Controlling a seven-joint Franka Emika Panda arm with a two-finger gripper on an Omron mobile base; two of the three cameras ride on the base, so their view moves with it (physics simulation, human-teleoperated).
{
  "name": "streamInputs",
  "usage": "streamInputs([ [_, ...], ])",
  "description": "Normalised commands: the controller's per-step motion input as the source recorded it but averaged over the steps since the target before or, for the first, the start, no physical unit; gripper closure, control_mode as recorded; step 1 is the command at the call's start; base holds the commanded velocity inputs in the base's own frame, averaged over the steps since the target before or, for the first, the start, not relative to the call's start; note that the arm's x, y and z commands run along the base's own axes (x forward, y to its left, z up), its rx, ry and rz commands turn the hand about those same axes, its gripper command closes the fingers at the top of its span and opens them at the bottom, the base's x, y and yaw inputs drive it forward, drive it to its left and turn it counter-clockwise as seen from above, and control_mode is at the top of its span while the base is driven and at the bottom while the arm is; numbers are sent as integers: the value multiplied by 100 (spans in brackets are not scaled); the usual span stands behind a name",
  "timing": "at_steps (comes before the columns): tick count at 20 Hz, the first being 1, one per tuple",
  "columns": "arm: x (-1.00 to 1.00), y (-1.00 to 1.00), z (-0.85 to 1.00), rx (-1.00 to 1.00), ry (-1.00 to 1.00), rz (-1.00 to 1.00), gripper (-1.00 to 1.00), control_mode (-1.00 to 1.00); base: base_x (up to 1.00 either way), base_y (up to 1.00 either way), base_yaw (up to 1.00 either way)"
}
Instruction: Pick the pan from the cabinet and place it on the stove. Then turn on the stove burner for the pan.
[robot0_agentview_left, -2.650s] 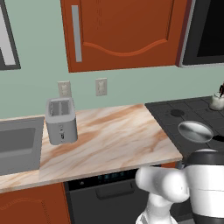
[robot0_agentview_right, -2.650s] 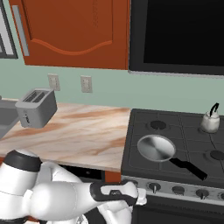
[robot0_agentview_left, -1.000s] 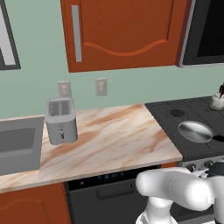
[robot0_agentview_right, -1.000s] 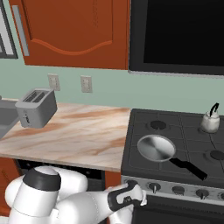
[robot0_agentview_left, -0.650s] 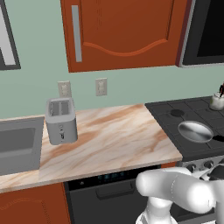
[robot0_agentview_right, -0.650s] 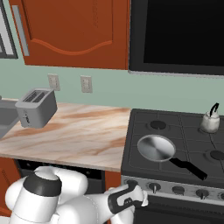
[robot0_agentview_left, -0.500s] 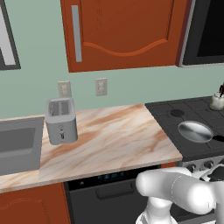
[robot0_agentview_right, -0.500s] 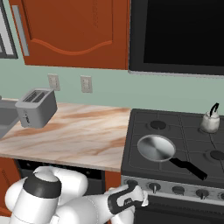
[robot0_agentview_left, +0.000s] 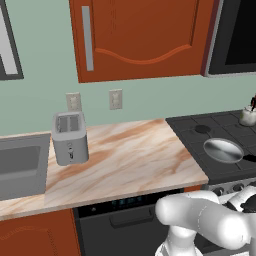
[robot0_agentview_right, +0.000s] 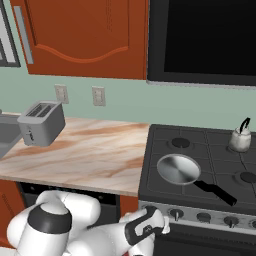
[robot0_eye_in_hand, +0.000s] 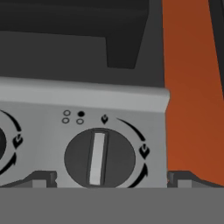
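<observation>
Pan (robot0_agentview_right: 178, 169) sits on the stove (robot0_agentview_right: 165, 197), front-left burner, dark handle pointing right toward the front edge. Cabinet (robot0_agentview_left: 140, 35) doors closed. So placing looks done; what's left is the burner.

Hand view: claw (robot0_eye_in_hand: 99, 186) hangs right in front of a knob (robot0_eye_in_hand: 99, 158) on the stove's front panel, fingertips spread wide either side of it, holding nothing, no contact visible. Knob's bar points straight up at the flame mark, which I read as off. Next knob partly in view at the left edge. Right base view has the wrist low, at the left end of the knob row, so this is probably the pan's burner, but can't confirm the mapping.

Handling guess: knob is rigid, small, smooth round plastic, so it'll slip if pinched on the rim. Better to clamp across the raised bar, fingers flat on both its sides, then rotate the wrist. May need a push-in first. Kettle (robot0_agentview_right: 240, 138) on the back right burner, well clear. Toaster (robot0_agentview_left: 69, 137) on the counter, irrelevant.
</observation>
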Motion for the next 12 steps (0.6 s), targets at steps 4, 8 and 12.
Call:
streamInputs([
  [4, 7, 0, -1, 0, 0, 0, -100, -100, 0, 0, 0],
  [8, 7, 0, -8, 0, 0, 0, -100, -100, 0, 0, 0],
  [12, 6, 0, -12, 0, 0, 0, -100, -100, 0, 0, 0],
])
